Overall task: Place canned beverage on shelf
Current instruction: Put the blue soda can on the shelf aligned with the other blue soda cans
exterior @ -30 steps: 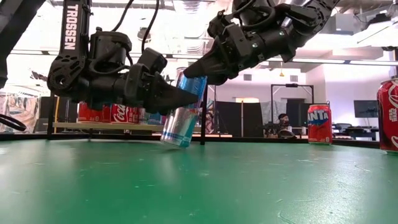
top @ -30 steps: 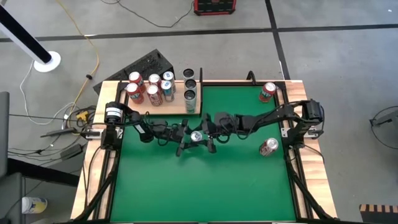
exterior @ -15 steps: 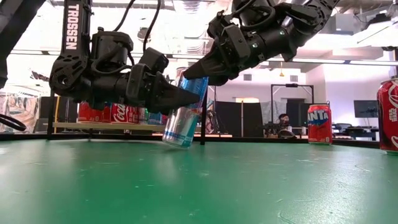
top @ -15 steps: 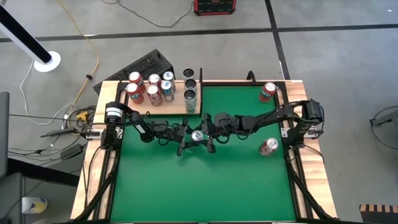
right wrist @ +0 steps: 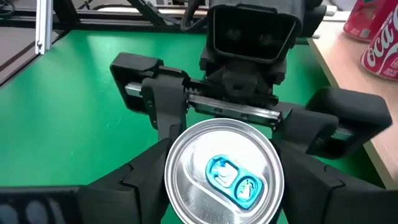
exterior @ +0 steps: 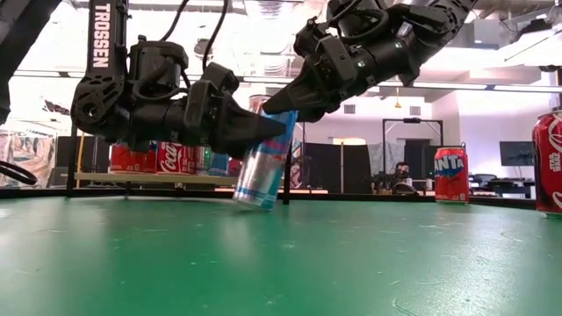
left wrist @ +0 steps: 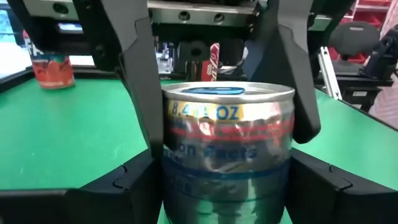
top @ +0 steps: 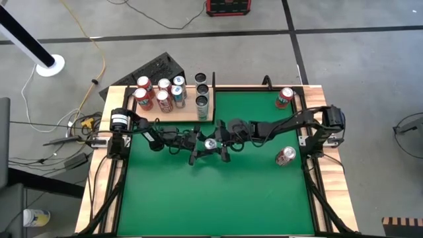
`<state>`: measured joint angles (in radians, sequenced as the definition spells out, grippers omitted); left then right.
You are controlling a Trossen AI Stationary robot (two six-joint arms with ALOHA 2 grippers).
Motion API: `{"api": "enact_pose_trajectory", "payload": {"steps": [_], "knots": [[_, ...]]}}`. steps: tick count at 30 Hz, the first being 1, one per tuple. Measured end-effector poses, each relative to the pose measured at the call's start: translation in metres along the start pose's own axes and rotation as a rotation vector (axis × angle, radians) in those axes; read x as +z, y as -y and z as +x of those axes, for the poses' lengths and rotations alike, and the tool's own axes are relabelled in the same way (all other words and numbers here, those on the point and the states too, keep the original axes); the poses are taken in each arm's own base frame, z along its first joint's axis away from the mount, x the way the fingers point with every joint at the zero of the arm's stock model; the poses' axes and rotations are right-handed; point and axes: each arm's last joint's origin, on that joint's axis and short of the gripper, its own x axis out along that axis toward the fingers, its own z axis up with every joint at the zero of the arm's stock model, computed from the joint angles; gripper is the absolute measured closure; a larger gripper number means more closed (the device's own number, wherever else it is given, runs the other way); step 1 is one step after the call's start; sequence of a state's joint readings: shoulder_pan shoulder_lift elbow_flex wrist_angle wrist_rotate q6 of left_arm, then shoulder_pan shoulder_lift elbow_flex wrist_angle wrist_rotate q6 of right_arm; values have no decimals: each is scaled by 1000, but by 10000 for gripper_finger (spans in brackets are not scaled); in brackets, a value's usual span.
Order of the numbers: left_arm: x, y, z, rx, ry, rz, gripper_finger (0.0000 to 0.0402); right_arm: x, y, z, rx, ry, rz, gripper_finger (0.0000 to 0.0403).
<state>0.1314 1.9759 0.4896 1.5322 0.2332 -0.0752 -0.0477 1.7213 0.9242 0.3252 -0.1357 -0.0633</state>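
- The silver-and-blue can [exterior: 262,167] leans near the middle of the green table [top: 218,192], its bottom edge touching or just clear of the felt, I cannot tell which; both arms meet at it, which reads as a handover between them.
- Left gripper [top: 198,147]: its fingers [left wrist: 140,93] are part open around the can's body, one on each flank in the left wrist view; this is not a firm clamp on the can.
- Right gripper [top: 220,147]: it sits over the top of the can, its fingers [right wrist: 311,180] spread on either side of the lid in the right wrist view; whether they press the can or merely flank it I cannot tell.
- To do this step well, I judge that only one gripper should carry the load before any lift; the other should release fully and back off along its own axis, so the leaning can is not twisted.
- The shelf [top: 173,111] lies at the far left of the table, already carrying several cans [top: 158,92]; the carried can should go upright into a free spot without nudging them.
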Motion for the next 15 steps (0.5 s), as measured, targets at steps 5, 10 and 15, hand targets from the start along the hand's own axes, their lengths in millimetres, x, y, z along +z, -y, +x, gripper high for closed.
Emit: {"api": "enact_pose_trajectory", "payload": {"steps": [5,10,15], "knots": [[0,0,0,2,-3,-39,151,17,0,-2,9,-90,-11,139],[1,2,2,-19,-1,-32,150,34,-2,0,28,-165,-47,139],[1,5,2,-27,1,20,150,41,-3,-2,35,-195,-72,139]]}}
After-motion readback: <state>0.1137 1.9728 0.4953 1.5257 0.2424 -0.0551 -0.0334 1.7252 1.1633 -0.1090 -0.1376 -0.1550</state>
